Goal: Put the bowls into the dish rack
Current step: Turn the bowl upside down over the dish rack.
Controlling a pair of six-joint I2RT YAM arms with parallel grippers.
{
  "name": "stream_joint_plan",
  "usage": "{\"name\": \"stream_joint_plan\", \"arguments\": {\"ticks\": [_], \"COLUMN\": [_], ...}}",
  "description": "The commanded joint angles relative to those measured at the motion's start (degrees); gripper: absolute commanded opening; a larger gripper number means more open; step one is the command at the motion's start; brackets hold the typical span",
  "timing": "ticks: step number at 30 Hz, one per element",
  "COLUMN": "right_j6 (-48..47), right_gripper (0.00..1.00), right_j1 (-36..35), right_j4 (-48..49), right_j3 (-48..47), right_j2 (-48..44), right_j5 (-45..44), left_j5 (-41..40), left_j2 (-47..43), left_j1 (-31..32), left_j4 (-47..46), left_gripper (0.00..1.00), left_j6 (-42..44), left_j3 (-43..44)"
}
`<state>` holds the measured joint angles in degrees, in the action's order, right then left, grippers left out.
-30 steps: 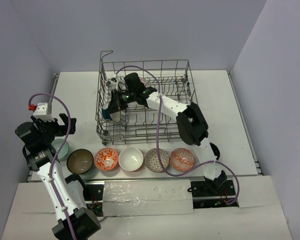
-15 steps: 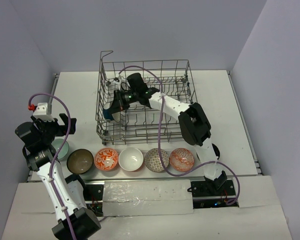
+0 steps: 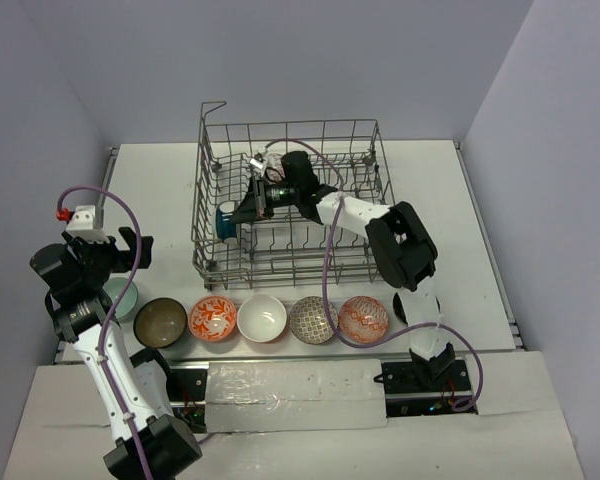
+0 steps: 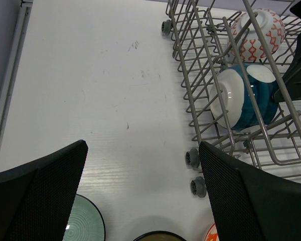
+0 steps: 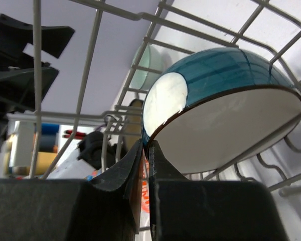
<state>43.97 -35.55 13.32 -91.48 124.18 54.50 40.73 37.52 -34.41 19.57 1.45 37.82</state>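
The dish rack (image 3: 290, 127) stands at the back of the table. My right gripper (image 3: 240, 211) reaches into its left side, shut on the rim of a teal bowl (image 3: 226, 222) that stands on edge among the tines. In the right wrist view the fingertips (image 5: 146, 146) pinch that brown-edged rim of the teal bowl (image 5: 215, 75). Another bowl with a red pattern (image 4: 256, 32) lies further back in the rack. My left gripper (image 3: 102, 250) hangs open above a pale green bowl (image 3: 123, 298). Brown (image 3: 160, 321), orange-patterned (image 3: 213, 318), white (image 3: 262, 318), grey-patterned (image 3: 313, 320) and red-patterned (image 3: 364, 318) bowls line the front.
A black bowl (image 3: 429, 299) shows partly behind the right arm's lower link. The rack's small grey wheels (image 4: 192, 158) rest on the white table near my left gripper. Grey walls close in on both sides of the table.
My right wrist has swung right and back inside the rack, and the teal bowl has turned further onto its edge between the tines. The left arm has not moved.
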Motion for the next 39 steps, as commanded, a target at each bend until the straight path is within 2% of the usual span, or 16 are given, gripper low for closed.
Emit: {"name": "stream_joint_plan", "arguments": {"ticks": [1, 10, 16, 20, 24, 26, 29, 39], "right_j6": [7.70, 9.56, 6.40, 1.75, -1.69, -2.83, -5.02, -8.37], "right_gripper": [0.00, 0.00, 0.01, 0.10, 0.11, 0.20, 0.26, 0.34], "right_j1": [2.59, 3.82, 5.75, 7.24, 7.78, 7.78, 7.95, 8.30], "right_j4": [6.71, 10.06, 5.94, 0.05, -5.49, -6.81, -9.89, -13.58], "right_j3": [3.85, 6.93, 7.55, 5.70, 3.50, 3.50, 2.36, 0.25], "right_j2": [-2.36, -2.80, -3.86, -3.77, -3.33, -3.51, -3.15, -3.59], "right_j5": [2.10, 3.24, 3.33, 3.77, 3.77, 3.42, 3.07, 1.31], "left_j5": [1.54, 1.46, 1.55, 1.63, 1.55, 1.63, 1.63, 1.81], "left_j2": [0.36, 0.54, 0.45, 0.54, 0.54, 0.54, 0.54, 0.45], "left_j1": [-0.30, -0.30, -0.39, -0.39, -0.39, -0.48, -0.48, -0.48], "left_j4": [-1.03, -1.03, -1.03, -1.12, -1.03, -1.03, -1.03, -1.03], "left_gripper": [0.99, 0.99, 0.99, 0.99, 0.99, 0.99, 0.99, 0.99], "left_j6": [0.92, 0.83, 0.92, 0.74, 0.74, 0.74, 0.74, 0.83], "left_j3": [-0.29, -0.21, -0.29, -0.21, -0.29, -0.29, -0.29, -0.29]}}
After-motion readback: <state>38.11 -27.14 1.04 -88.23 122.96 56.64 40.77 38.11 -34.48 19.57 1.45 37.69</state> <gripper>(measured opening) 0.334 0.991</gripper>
